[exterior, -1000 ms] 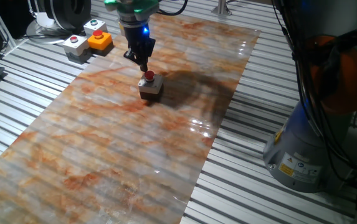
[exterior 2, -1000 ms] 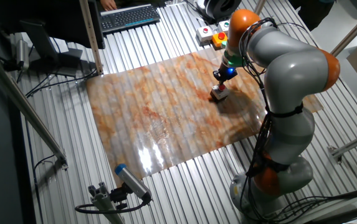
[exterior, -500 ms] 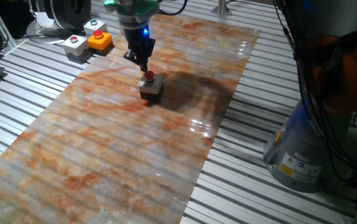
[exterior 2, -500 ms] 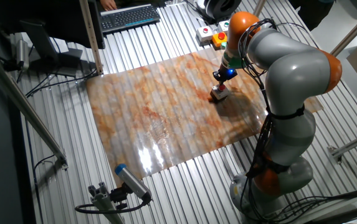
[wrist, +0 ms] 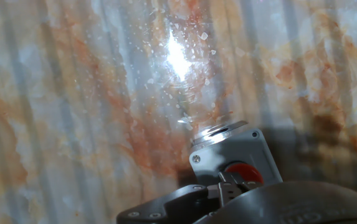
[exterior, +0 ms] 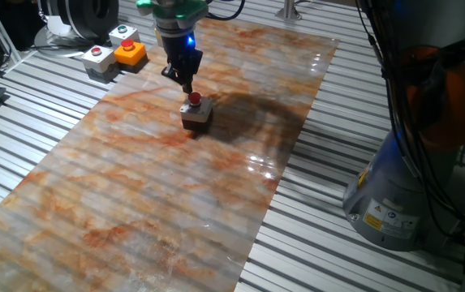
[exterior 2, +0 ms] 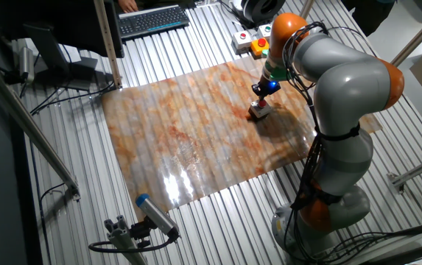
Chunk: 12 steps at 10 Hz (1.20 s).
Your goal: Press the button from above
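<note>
The button is a small round red cap on a little square box with a pale grey top plate and darker sides. It sits on a glossy marbled sheet streaked orange and grey, which lies flat on the ribbed metal counter. The black tapered gripper, lit by a blue light above, hangs directly over the button with its tip just above the red cap. The jaws are together, with nothing between them. In the hand view the box shows screws at its corners. Toward the far corner of the counter stand an orange button box and two grey ones.
</note>
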Motion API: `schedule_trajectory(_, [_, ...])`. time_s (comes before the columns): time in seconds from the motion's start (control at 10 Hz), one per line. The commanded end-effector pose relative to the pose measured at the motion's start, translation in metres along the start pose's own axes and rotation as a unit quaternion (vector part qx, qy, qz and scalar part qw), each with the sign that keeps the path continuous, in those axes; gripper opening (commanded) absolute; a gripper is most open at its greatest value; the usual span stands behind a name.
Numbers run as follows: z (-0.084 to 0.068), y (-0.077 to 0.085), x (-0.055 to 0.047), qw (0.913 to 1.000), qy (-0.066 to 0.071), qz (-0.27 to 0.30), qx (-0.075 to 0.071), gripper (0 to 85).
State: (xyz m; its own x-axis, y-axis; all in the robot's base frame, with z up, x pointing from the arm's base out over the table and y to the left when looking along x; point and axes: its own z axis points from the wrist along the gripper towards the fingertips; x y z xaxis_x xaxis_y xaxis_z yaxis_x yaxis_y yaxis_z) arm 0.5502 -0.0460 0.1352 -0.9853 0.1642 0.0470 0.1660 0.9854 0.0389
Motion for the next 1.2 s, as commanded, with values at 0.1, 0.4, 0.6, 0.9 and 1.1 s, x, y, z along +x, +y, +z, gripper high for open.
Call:
schedule_trajectory(0.1, [-0.0001,0.0001,0.0,1.0,0.001,0.0,-0.001,0.0])
schedule_trajectory(0.4, [0.0005,0.0009,-0.0011,1.0,0.003,0.002,-0.003,0.0])
schedule_trajectory(0.6, [-0.0004,0.0014,-0.0016,1.0,0.001,0.003,-0.001,0.0])
schedule_trajectory(0.9, [0.0036,0.0019,-0.0037,1.0,0.001,0.002,-0.001,0.0])
schedule_trajectory(1.1, [0.0088,0.0005,-0.0049,1.0,-0.003,0.001,0.001,0.0])
